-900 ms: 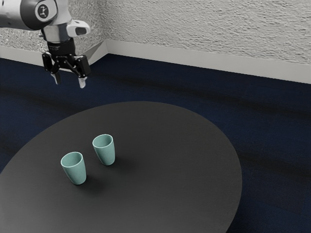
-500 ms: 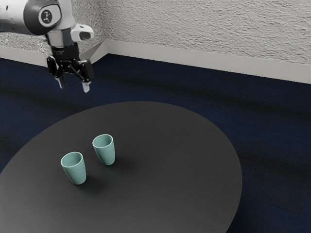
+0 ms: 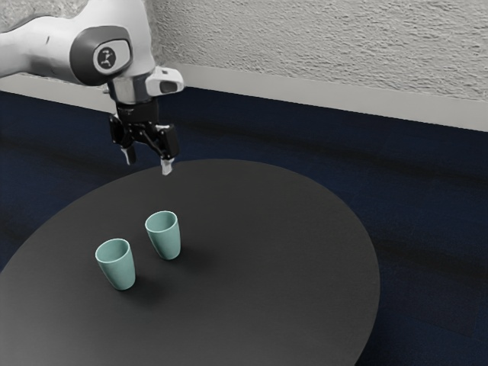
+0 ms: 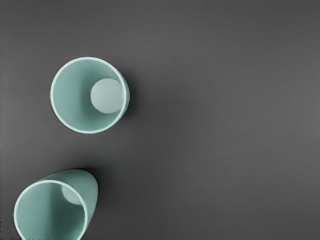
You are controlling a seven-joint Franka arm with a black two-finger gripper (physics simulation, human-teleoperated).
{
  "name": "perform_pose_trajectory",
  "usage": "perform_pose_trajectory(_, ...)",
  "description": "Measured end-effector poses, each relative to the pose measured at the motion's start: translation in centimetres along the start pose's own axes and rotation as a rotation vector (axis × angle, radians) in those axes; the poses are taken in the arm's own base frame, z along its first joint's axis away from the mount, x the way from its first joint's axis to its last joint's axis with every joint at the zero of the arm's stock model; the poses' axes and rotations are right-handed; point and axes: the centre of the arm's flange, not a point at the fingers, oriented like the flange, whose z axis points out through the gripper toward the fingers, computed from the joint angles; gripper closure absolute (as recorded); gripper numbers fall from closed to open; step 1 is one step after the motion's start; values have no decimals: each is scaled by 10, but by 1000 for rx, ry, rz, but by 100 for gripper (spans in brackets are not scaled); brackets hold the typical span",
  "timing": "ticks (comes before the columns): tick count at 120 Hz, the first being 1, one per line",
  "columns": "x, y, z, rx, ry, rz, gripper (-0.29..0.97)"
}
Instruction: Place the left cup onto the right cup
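Observation:
Two teal cups stand upright and apart on a round black table [image 3: 274, 252]. The left cup [image 3: 116, 264] is nearer the table's front edge, and the right cup [image 3: 162, 235] sits a little behind it toward the exterior view's right. My gripper [image 3: 146, 163] hangs open and empty in the air above the table's far left rim, well above and behind both cups. From above, the wrist view looks into one cup [image 4: 89, 95] almost straight down, while the other cup [image 4: 55, 207] appears slanted further off. Both are empty.
Dark blue carpet [image 3: 396, 168] surrounds the table, with a rough white wall [image 3: 320, 38] behind. Bare tabletop [image 4: 225, 125] stretches beside the cups toward the exterior view's right.
My arm has swung down and toward the exterior view's right, bringing the open gripper from over the carpet to above the table's far left rim. The cups have not moved.

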Motion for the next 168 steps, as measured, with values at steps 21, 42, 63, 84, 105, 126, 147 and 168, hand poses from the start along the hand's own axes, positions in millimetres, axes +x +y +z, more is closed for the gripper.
perform_pose_trajectory(21,0,-26,15,-6,-10,-50,0)
perform_pose_trajectory(42,-5,-28,31,-11,-21,-55,0)
perform_pose_trajectory(63,-7,-25,47,-12,-29,-50,0)
perform_pose_trajectory(84,-17,-29,59,-19,-32,-57,0)
perform_pose_trajectory(105,-31,-29,73,-25,-37,-56,0)
perform_pose_trajectory(126,-41,-33,85,-30,-40,-63,0)
perform_pose_trajectory(147,-51,-37,100,-35,-51,-72,0)
perform_pose_trajectory(168,-60,-42,107,-43,-50,-88,0)
